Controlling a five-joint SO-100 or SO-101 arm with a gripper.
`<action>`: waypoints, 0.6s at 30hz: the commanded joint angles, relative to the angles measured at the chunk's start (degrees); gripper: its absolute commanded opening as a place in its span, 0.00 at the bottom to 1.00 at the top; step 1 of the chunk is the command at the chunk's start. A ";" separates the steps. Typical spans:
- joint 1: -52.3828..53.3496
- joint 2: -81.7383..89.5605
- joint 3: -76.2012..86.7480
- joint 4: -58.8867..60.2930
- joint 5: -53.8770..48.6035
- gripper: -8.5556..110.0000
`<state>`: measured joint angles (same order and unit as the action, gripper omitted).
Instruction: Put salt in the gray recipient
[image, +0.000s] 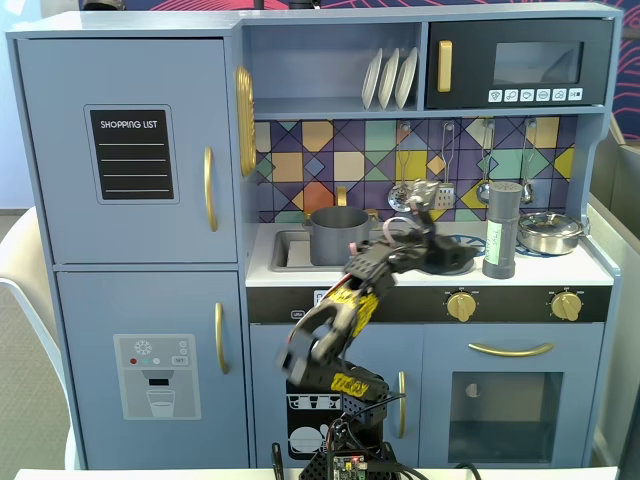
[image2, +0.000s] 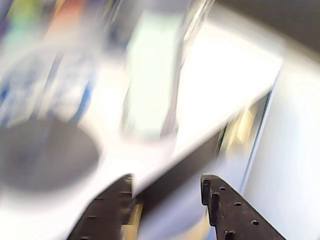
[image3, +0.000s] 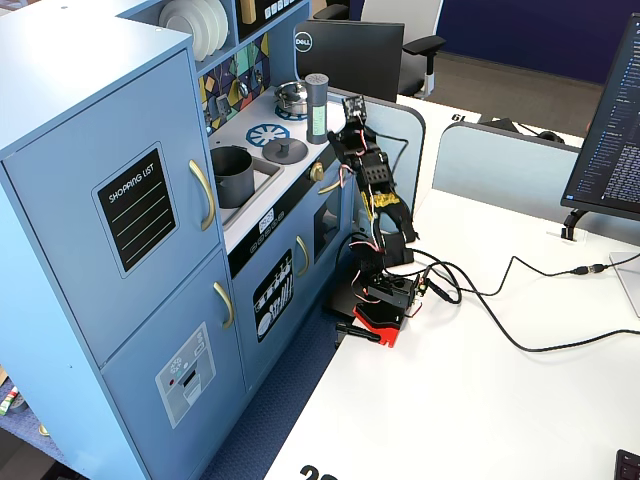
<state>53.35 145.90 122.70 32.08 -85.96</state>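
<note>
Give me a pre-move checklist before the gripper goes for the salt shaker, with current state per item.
1. Gripper open: ok, wrist view shows a clear gap between the fingers.
2. Gripper empty: ok, nothing sits between the fingers.
3. Salt shaker upright on the counter: ok in both fixed views.
4. Gripper aligned with shaker: cannot tell, wrist view is motion-blurred; the shaker's pale label appears ahead, slightly left of centre.
5. Gray pot open and ready in the sink: ok, no lid on it.
6. Clearance beside shaker: not ok, steel pan stands close on its right in a fixed view.
</note>
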 joint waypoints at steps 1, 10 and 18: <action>0.97 -6.15 -4.31 -16.17 0.88 0.33; 1.05 -17.58 -7.12 -27.69 -0.79 0.50; 0.97 -27.86 -14.94 -29.44 -0.62 0.56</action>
<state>54.23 120.76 114.52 5.01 -86.04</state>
